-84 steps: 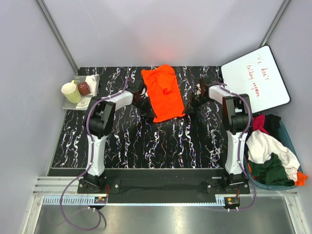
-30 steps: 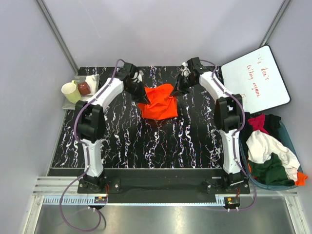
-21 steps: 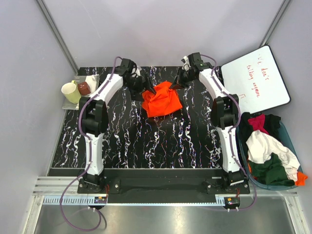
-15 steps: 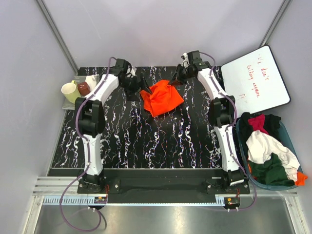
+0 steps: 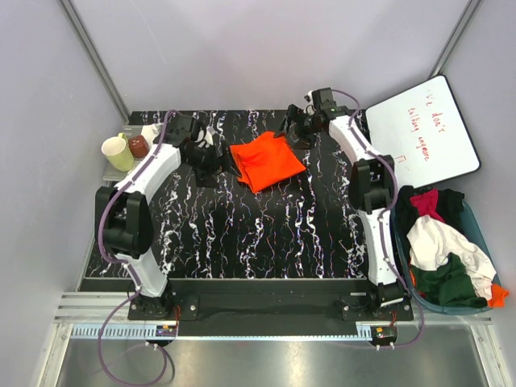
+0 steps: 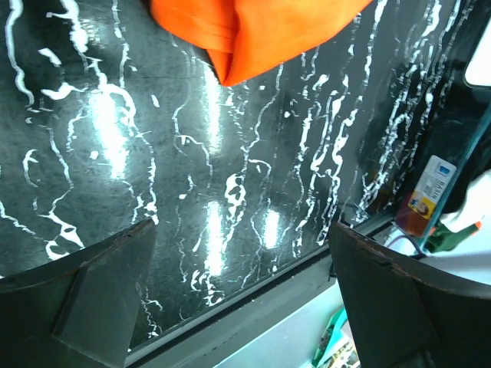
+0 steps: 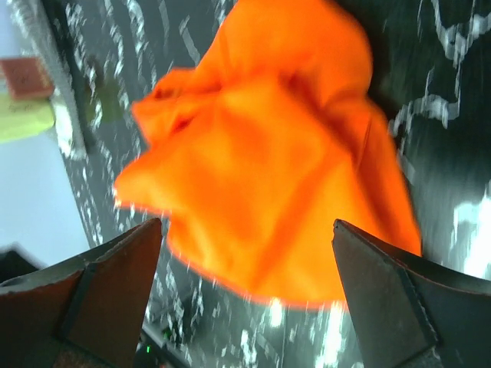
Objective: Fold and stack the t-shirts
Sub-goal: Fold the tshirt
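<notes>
Lying folded at the far centre of the black marbled table (image 5: 242,234): orange t-shirt (image 5: 267,160). Left gripper (image 6: 242,230): jaws wide apart over bare table, and the frame's top edge cuts off all but the shirt's corner. Right gripper (image 7: 245,226): jaws apart over the shirt; the view is blurred, so contact cannot be judged. Remaining t-shirts (image 5: 442,254) are heaped in the bin (image 5: 484,238), partly hidden.

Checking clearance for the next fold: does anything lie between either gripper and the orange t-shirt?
Nothing visible does. Only bare table separates the open left gripper from the orange t-shirt, and the open right gripper faces the cloth directly with nothing between.
</notes>
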`<state>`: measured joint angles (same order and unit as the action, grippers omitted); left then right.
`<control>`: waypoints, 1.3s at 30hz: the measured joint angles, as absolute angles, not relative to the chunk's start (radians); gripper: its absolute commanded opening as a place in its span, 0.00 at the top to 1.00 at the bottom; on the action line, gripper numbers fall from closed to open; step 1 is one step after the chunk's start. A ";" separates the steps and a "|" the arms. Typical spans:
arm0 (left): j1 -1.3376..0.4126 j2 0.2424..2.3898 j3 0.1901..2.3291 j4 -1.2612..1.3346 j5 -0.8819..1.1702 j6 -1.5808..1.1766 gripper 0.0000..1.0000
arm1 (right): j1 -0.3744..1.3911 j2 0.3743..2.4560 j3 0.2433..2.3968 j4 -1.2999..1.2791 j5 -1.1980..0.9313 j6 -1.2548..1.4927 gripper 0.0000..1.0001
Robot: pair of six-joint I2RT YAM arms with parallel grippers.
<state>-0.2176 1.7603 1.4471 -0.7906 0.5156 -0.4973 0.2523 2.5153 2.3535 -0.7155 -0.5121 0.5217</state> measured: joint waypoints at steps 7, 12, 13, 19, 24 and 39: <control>-0.218 1.877 1.529 -0.746 0.493 -0.509 0.03 | 0.252 2.300 2.168 -0.646 -0.517 0.511 0.02; -0.218 2.109 1.742 -0.696 0.498 -0.553 1.00 | 0.253 2.315 2.171 -0.617 -0.539 0.529 0.03; -0.218 2.153 1.792 -0.690 0.498 -0.557 1.00 | 0.253 2.319 2.171 -0.618 -0.540 0.532 0.02; -0.222 2.341 2.052 -0.665 0.504 -0.597 1.00 | 0.251 2.299 2.098 -0.613 -0.539 0.529 0.02; -0.223 2.440 2.207 -0.625 0.517 -0.656 1.00 | 0.243 2.259 1.989 -0.623 -0.539 0.516 0.02; -0.152 2.487 2.086 -0.635 0.439 -0.747 1.00 | 0.220 2.212 1.911 -0.635 -0.532 0.475 0.14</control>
